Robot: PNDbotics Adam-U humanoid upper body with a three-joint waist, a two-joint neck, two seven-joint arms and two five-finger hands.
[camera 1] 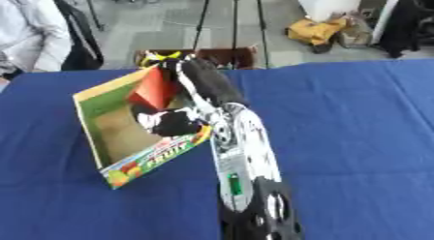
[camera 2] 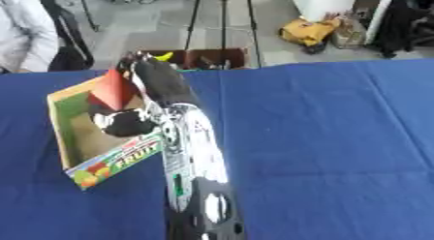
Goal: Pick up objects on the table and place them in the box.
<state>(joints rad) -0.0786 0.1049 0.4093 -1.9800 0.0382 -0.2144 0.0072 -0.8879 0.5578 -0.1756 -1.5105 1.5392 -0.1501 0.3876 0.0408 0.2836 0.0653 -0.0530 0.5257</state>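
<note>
A black and silver arm is reaching up the middle of the blue-clothed desk (camera 1: 356,137) over the shallow cardboard box with the fruit-printed front wall (camera 1: 152,159). It is the right arm. Its hand (camera 1: 165,122) is over the box, fingers curled. A red pyramid-shaped object (camera 1: 152,91) is held between them, seemingly light and rigid, best pinched across its flat faces.

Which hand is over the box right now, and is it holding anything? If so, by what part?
It is the right arm. Its hand is over the fruit box, holding a red wedge-shaped object. Where the fingers are gripping that object cannot be told.
</note>
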